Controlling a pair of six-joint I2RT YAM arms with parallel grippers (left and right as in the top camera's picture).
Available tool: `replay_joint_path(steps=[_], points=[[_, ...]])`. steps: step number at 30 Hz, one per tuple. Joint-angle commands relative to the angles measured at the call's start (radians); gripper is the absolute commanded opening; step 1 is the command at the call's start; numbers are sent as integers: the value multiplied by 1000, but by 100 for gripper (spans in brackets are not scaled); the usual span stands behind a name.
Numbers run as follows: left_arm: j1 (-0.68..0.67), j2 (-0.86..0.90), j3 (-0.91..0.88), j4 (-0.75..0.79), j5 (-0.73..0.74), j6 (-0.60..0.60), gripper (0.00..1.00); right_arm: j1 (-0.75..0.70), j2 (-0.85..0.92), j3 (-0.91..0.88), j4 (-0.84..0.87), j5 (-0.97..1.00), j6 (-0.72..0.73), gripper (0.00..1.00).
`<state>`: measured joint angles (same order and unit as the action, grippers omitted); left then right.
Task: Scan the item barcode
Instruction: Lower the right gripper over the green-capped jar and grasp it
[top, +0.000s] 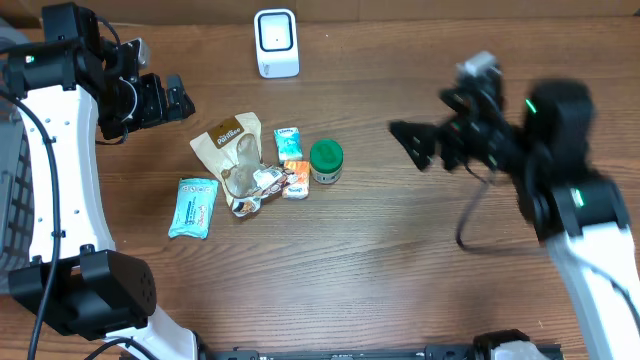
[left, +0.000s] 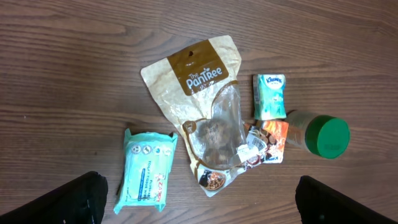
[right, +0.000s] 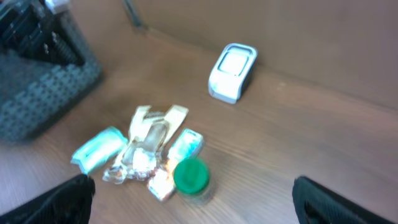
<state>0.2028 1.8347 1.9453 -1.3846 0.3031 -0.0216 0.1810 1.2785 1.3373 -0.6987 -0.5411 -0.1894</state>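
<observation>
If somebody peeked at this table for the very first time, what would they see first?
Probably the little heap of goodies in the middle of the wooden table: a tan PanTree snack pouch with a teal wipes pack on one side and a green-lidded jar on the other. After that, the white barcode scanner standing all alone at the far edge.

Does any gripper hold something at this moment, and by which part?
Nothing is held. The left gripper and the right gripper are both open and empty.
</observation>
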Motion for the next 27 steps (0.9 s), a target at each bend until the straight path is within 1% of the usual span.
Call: replay_joint_path(steps=[1, 4, 6, 11, 15, 19, 23, 27], points=[[-5, -24, 4, 1, 1, 23, 99, 84, 174, 185, -93, 59, -130, 100], [-5, -24, 4, 1, 1, 23, 100, 153, 324, 314, -173, 167, -141, 100], [-5, -24, 4, 1, 1, 23, 100, 187, 386, 341, -173, 201, -142, 100], [-5, -24, 4, 1, 1, 23, 99, 241, 494, 339, -113, 197, -140, 100], [-5, -24, 4, 1, 1, 23, 99, 257, 566, 336, -101, 128, -154, 100], [-5, -24, 4, 1, 1, 23, 100, 274, 649, 336, -111, 153, -205, 100], [-5, -24, 4, 1, 1, 23, 100, 293, 715, 336, -119, 209, -208, 100], [-5, -24, 4, 1, 1, 23, 99, 311, 745, 336, -124, 229, -208, 100]])
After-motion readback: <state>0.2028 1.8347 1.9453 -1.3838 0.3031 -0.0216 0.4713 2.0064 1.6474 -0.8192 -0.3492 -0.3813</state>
